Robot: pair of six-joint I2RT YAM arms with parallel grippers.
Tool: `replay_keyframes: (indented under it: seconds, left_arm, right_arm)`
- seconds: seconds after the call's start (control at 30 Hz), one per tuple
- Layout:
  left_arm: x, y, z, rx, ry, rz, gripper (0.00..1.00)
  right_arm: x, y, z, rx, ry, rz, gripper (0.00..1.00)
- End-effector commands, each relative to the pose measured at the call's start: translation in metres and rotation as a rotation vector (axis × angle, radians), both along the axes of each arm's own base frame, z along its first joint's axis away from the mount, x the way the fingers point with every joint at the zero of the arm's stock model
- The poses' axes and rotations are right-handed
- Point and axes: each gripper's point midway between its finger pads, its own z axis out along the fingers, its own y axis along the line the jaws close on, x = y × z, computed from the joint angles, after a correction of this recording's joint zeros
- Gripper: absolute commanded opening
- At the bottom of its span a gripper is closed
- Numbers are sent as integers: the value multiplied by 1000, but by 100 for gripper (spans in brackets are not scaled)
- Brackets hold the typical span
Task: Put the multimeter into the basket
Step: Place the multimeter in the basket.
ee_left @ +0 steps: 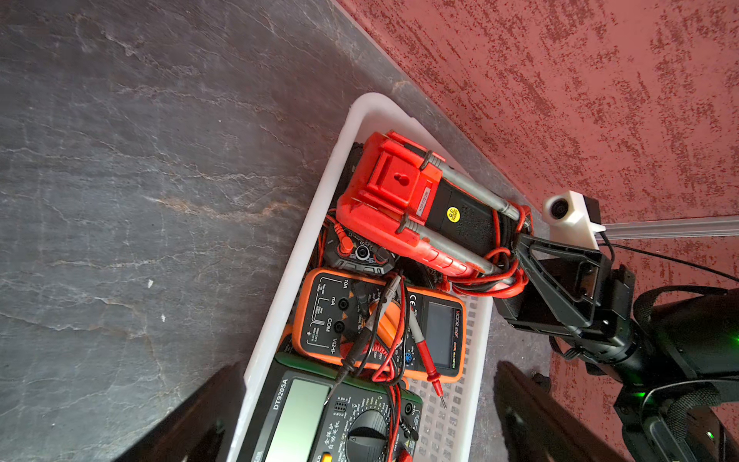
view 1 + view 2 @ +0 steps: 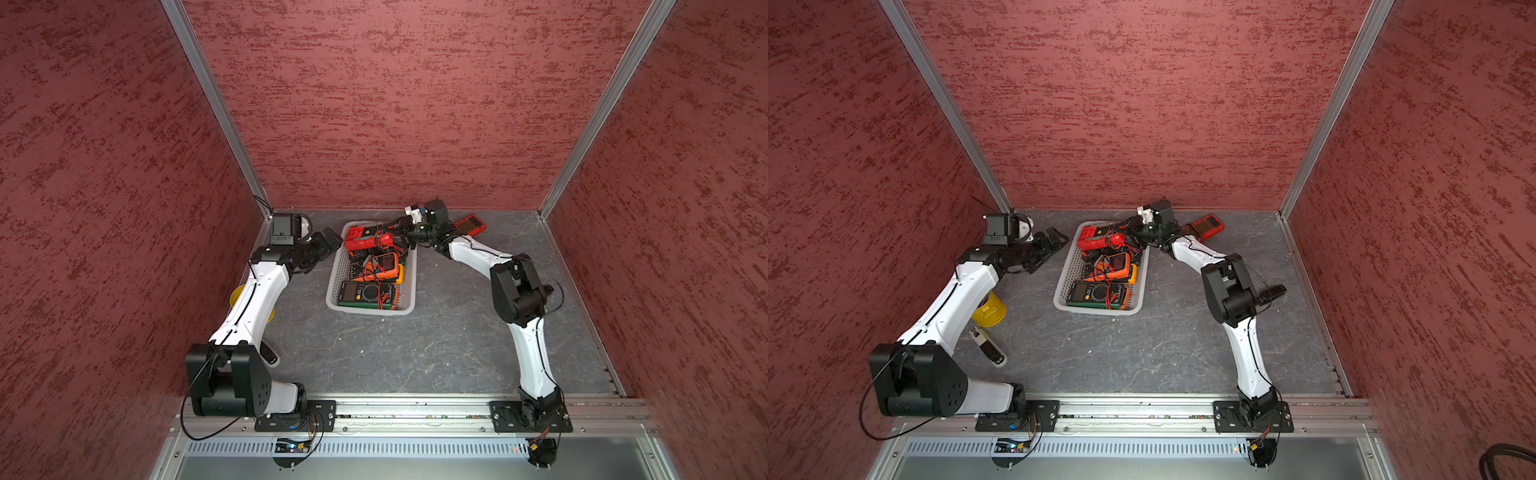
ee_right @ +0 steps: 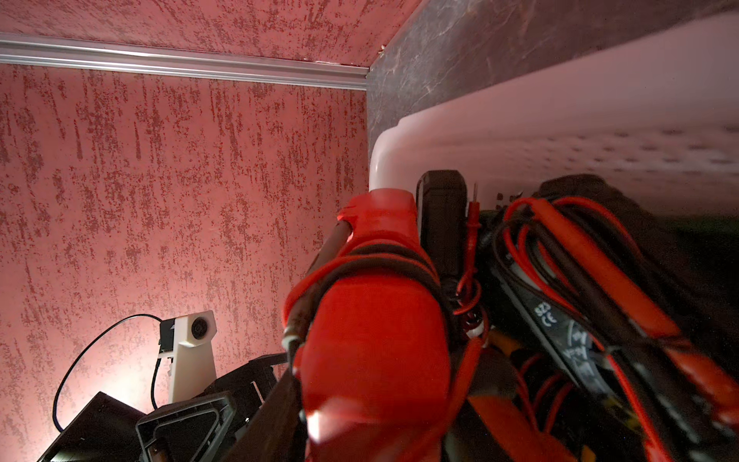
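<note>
Now the red multimeter (image 1: 384, 208) lies face down at the basket's (image 2: 338, 274) far end, the right end effector (image 1: 514, 272) clenched on its cable-wrapped end. Four show plainly inside: it, one black multimeter (image 1: 360, 252), one orange multimeter (image 1: 320, 320), one green multimeter (image 1: 280, 400). A second red multimeter (image 2: 470, 225) lies on the bench (image 2: 415, 353) beyond the basket's right side. Left of the basket, the left end effector (image 2: 328, 249) gapes.

Smooth glossy white plastic, perforated, for the basket (image 1: 370, 106). Inside the basket, shiny red plastic on the red multimeter (image 1: 384, 200). Beneath the basket, matt grey stone-look table (image 1: 120, 160). Behind the basket, rough red wall (image 1: 560, 100), brushed aluminium rail (image 1: 672, 228).
</note>
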Motion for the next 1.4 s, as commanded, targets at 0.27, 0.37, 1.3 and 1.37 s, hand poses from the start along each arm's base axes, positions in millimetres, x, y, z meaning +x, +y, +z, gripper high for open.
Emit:
replay_keyframes:
  seconds: [0.27,0.37,1.3,1.37]
  left_arm:
    - [1,-2,1,22,-17,-20,100]
    - [2,-2,1,22,-18,-19,100]
    - [1,1,6,40,-22,-17,100]
    - [2,1,7,43,-26,-17,100]
  right_arm:
    - [4,-11,14,-74,-65,-21,65]
    - [4,-15,16,-85,-69,-26,67]
    - [2,-185,15,-816,-1,-298,93]
    - [15,-207,3,-884,11,-321,88]
